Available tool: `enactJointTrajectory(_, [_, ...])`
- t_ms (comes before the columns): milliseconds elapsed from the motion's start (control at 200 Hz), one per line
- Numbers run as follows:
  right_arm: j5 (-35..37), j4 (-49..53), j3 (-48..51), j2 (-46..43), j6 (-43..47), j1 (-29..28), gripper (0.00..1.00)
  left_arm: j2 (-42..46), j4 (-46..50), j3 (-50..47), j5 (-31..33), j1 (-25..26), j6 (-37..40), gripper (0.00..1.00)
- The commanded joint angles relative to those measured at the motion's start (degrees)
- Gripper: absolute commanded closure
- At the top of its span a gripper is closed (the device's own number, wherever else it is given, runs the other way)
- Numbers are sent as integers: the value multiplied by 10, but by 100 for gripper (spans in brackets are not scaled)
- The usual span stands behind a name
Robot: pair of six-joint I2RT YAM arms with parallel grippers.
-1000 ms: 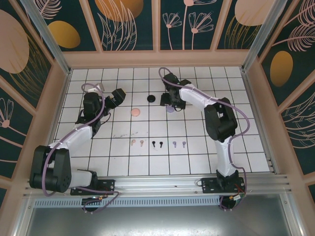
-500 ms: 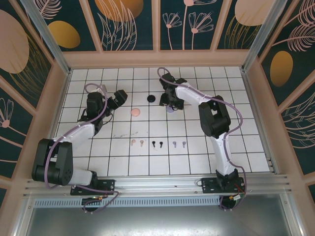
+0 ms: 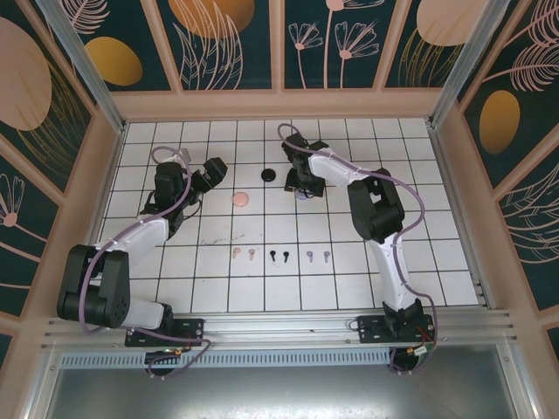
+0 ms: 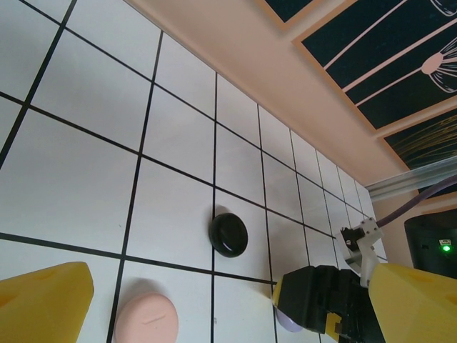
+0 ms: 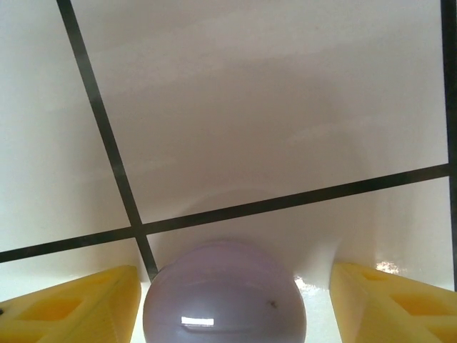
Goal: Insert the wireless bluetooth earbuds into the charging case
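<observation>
Care in centring counts: right tool (image 3: 302, 185), fingers spread, straddles the round lavender case (image 5: 224, 296) on the tiled counter (image 3: 419, 262), so close evenly. Tiny stemmed pink, black and lavender earbuds (image 3: 273, 256) lie in a near row; left tool (image 3: 212, 170) gapes too.

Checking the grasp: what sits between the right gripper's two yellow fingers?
A round lavender case, on the white tiled table, gaps either side; right wrist view.

arms (image 3: 140, 234): white links, black joints | cables (image 4: 421, 201): purple | gripper fingers (image 5: 78, 304): yellow, blocky
</observation>
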State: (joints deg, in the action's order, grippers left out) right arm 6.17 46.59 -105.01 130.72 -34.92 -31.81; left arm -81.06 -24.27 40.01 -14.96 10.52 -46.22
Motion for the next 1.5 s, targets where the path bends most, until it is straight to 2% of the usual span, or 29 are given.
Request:
enactJointTrajectory(0, [14, 17, -11, 11, -2, 2, 30, -9, -19, 15, -2, 5, -8, 1])
enactJointTrajectory(295, [13, 9, -11, 20, 8, 2, 41, -23, -20, 22, -10, 12, -5, 1])
enactJointTrajectory(490, [-7, -8, -3, 10, 13, 2, 57, -26, -1, 39, -30, 20, -2, 1])
enactJointTrajectory(651, [-20, -42, 32, -35, 4, 2, 60, -39, 0, 45, -72, 21, -33, 1])
enactJointTrajectory(751, [-24, -67, 66, -80, -6, 2, 60, -37, -9, 38, -70, 31, -44, 1])
enactJointTrajectory(971, [-28, -108, 132, -183, -44, 2, 60, -35, -106, 18, -31, 102, -14, 1])
enactJointTrajectory(1316, [-73, -170, 202, -295, -171, 54, 60, -143, -316, 23, 11, 211, -15, 1])
enactJointTrajectory(1496, [-84, -195, 230, -323, -246, 57, 60, -193, -385, 39, 27, 244, -21, 8])
